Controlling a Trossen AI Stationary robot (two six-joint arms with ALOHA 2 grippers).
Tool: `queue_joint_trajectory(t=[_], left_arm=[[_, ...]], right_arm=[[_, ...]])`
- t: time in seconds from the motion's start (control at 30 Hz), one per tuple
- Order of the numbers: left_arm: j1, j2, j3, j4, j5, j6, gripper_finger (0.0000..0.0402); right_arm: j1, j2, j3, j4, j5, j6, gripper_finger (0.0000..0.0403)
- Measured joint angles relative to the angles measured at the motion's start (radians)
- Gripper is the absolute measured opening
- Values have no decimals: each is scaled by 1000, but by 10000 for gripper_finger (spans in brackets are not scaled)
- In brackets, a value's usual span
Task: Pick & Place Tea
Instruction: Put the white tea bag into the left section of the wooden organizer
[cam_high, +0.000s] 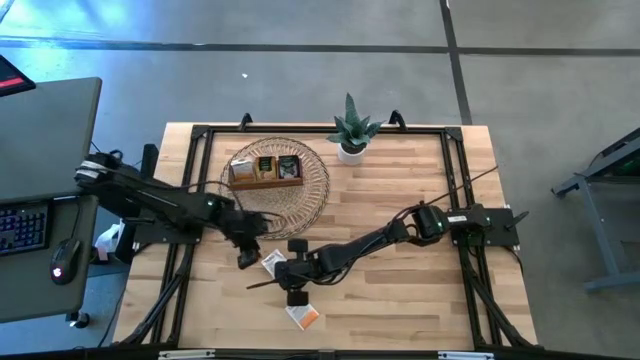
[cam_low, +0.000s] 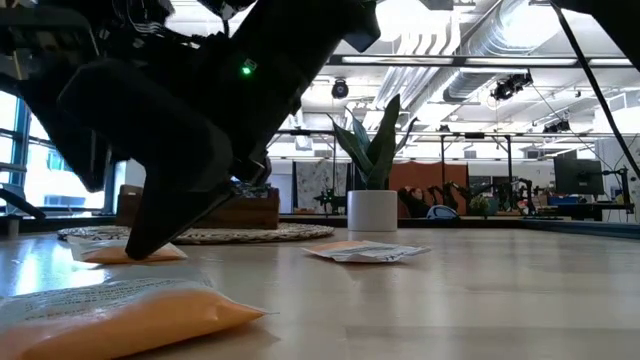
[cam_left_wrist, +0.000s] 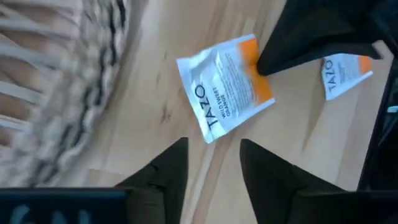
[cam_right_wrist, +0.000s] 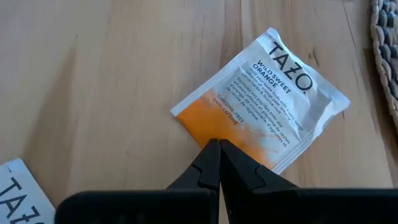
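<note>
An orange-and-white tea sachet (cam_high: 271, 262) (cam_left_wrist: 217, 93) lies flat on the table just near of the woven mat (cam_high: 300, 195). My right gripper (cam_high: 284, 266) (cam_right_wrist: 218, 144) is shut, with its tips on the sachet's orange end. My left gripper (cam_high: 246, 258) (cam_left_wrist: 214, 165) stands open just to the left of this sachet, its fingers pointing down at it without touching it. A second sachet (cam_high: 302, 316) (cam_low: 110, 310) lies nearer the front edge. Another (cam_low: 365, 250) (cam_left_wrist: 345, 71) lies beyond my right gripper. Dark sachets stand in the wooden tray (cam_high: 265, 172) on the mat. My right gripper presses its shut fingertips (cam_right_wrist: 211, 158) down on the sachet's orange end (cam_right_wrist: 205, 121), near the middle of its edge. The fingers slant down from the table's right side. The sachet lies flat on the wood with its printed face up.
A small potted plant (cam_high: 350, 135) stands at the far edge, right of the mat. Black frame rails (cam_high: 185, 200) run along the table's left and right sides. Bare wood lies to the right of the sachets.
</note>
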Motion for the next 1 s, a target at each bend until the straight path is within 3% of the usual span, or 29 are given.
queue_joint_trajectory(t=[0.13,0.33,0.57,0.77,1.0], left_arm=[[0,102,0,83,43,-55,159],[0,193,0,115,24,-45,161],[1,265,2,180,68,-46,161],[0,280,1,224,71,-38,160],[0,279,0,219,60,-9,99]], right_arm=[[5,1,-1,4,36,-4,0],[18,2,-3,20,63,-7,0],[38,4,-3,36,168,-8,0],[38,5,-4,37,180,-8,0],[38,5,-4,37,175,-8,0]])
